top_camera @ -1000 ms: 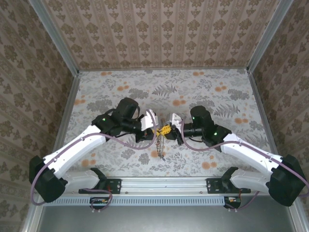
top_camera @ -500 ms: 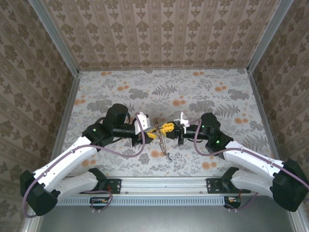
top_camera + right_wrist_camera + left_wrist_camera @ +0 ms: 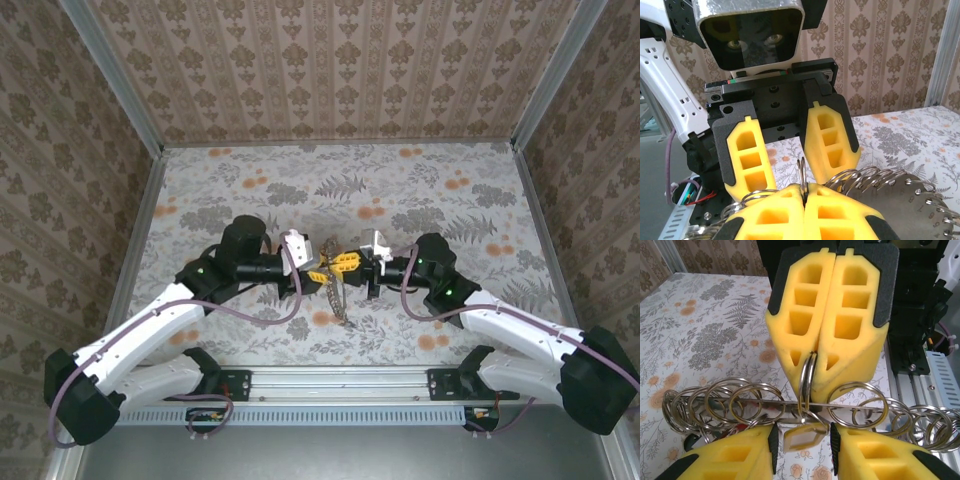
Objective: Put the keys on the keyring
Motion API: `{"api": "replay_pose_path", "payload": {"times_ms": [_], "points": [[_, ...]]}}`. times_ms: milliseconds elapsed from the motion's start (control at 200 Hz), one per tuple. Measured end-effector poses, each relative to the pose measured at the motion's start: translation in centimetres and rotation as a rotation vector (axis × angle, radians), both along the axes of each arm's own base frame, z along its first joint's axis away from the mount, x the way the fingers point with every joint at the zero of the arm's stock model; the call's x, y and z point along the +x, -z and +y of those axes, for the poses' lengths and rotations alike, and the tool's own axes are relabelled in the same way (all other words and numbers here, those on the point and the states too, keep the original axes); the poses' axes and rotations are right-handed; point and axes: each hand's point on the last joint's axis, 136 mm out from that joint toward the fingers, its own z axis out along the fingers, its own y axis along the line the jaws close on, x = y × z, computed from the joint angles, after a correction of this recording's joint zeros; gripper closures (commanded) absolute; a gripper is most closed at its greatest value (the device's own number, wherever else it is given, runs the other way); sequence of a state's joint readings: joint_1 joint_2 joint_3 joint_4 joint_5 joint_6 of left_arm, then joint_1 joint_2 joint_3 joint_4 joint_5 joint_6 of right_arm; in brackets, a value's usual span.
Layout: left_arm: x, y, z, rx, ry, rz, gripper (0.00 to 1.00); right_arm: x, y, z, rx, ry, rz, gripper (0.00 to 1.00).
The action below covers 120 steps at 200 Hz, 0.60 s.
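Observation:
My two grippers meet nose to nose above the middle of the table. My right gripper (image 3: 358, 265) (image 3: 804, 192) is shut on a small split ring (image 3: 808, 372) (image 3: 802, 172), which stands upright out of its pads. That ring hangs on the keyring (image 3: 765, 403), a flat metal disc with many steel rings along its rim. A key (image 3: 805, 436) with a pale head dangles under the held ring, between the jaws of my left gripper (image 3: 306, 266) (image 3: 802, 440), which is open and not touching it. More steel rings hang down towards the table.
A floral cloth covers the table (image 3: 450, 200), with patterned walls on three sides. An aluminium rail (image 3: 340, 378) carrying both arm bases runs along the near edge. A purple cable (image 3: 262, 312) loops beneath the left arm.
My left gripper has opened and let go of the bunch. Both arms have risen slightly, the right one still gripping its ring.

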<state>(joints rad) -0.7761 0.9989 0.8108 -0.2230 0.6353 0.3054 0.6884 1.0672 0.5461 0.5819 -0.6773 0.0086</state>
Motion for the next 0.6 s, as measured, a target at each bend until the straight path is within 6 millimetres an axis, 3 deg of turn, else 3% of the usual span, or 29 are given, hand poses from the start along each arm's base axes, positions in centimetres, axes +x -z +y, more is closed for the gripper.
{"api": "replay_pose_path", "payload": {"times_ms": [185, 420, 600], "points": [[0.1, -0.2, 0.4, -0.004, -0.025, -0.026, 0.68, -0.2, 0.7, 0.1, -0.030, -0.006, -0.015, 1.00], [0.1, -2.0, 0.9, -0.046, -0.056, -0.092, 0.71, -0.3, 1.0, 0.2, -0.044, -0.012, -0.022, 1.00], [0.1, -0.7, 0.8, -0.020, -0.061, -0.080, 0.66, -0.4, 1.0, 0.2, -0.044, -0.013, -0.022, 1.00]]}}
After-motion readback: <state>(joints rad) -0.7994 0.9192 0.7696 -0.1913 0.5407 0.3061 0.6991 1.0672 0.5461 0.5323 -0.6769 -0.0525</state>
